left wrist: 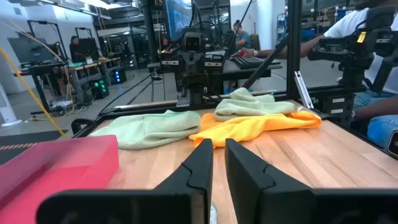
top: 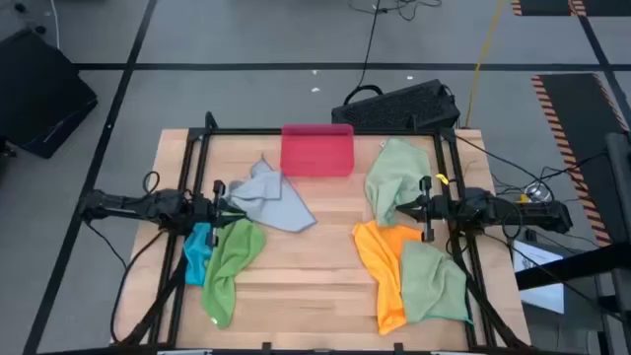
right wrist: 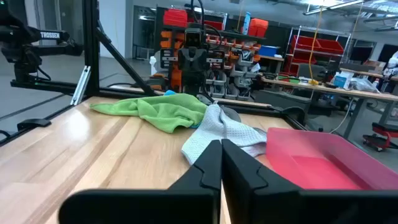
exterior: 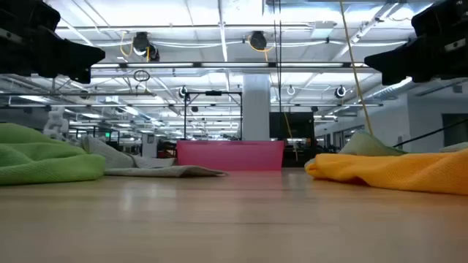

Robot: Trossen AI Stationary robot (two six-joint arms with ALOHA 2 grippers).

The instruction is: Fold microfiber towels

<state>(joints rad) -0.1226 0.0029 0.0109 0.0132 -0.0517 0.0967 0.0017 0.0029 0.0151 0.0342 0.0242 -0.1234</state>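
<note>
Six microfiber towels lie crumpled on the wooden table. On the left are a grey one (top: 274,198), a blue one (top: 198,252) and a bright green one (top: 233,262). On the right are a pale green one (top: 395,174), an orange one (top: 383,258) and another pale green one (top: 435,283) lying partly over the orange. My left gripper (top: 229,204) hangs above the table at the grey towel's left edge, slightly open and empty; its fingers (left wrist: 200,163) point toward the table's right. My right gripper (top: 399,209), shut and empty, hangs above the gap between the upper pale green towel and the orange one, pointing left (right wrist: 221,155).
A rigid pink-red tray (top: 317,150) stands at the table's far middle. A bare strip of wood (top: 315,276) runs down the table's middle between the two groups of towels. A black frame (top: 202,138) rims the table. A person sits beyond the table's right side (left wrist: 367,37).
</note>
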